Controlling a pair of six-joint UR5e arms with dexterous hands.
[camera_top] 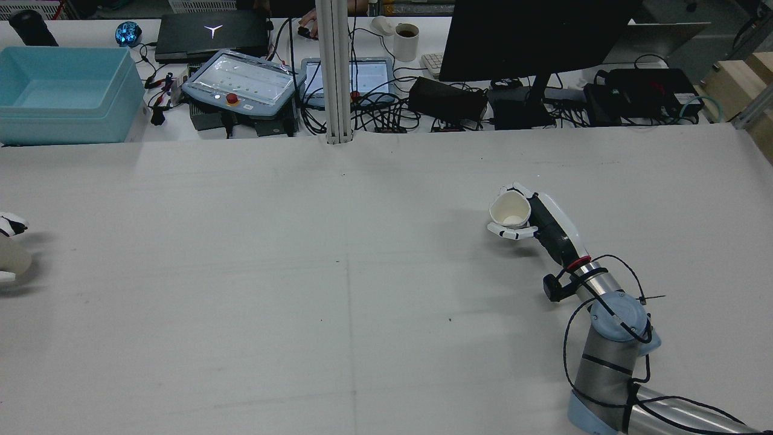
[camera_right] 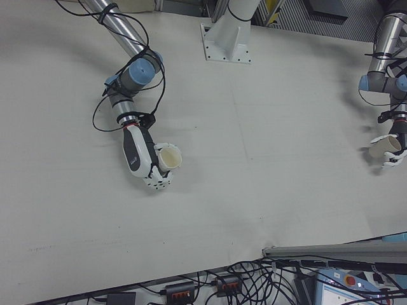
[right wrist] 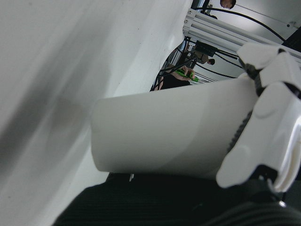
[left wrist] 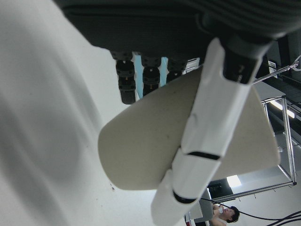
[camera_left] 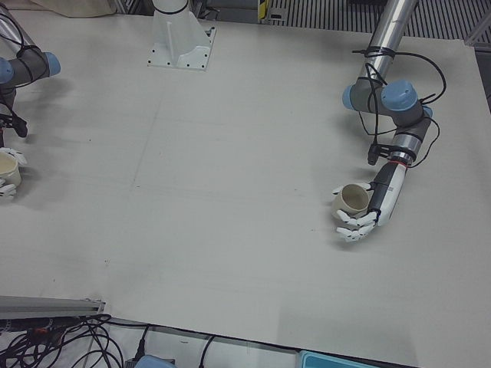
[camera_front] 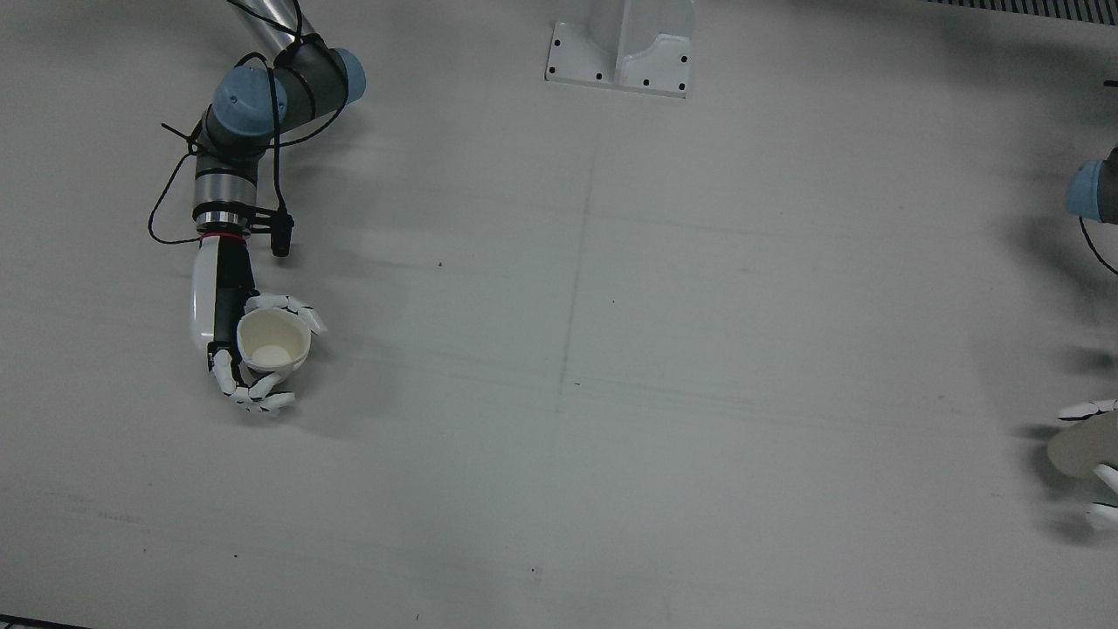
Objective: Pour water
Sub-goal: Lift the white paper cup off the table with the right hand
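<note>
A paper cup [camera_right: 169, 157] is held in the right hand [camera_right: 151, 170], another cup [camera_left: 353, 200] in the left hand [camera_left: 360, 222], fingers [camera_left: 354, 228] wrapped closed. The cups are kept well apart over the surface [camera_front: 611, 393]. No water could be spilled if either is tilted before they are brought together

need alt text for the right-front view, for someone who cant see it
Two robot arms over a bare grey table, each robot hand holding a pale paper cup. The right robot hand holds its cup left of centre; the left robot hand holds its cup at the right edge. Cables and equipment line the bottom edge.
</note>
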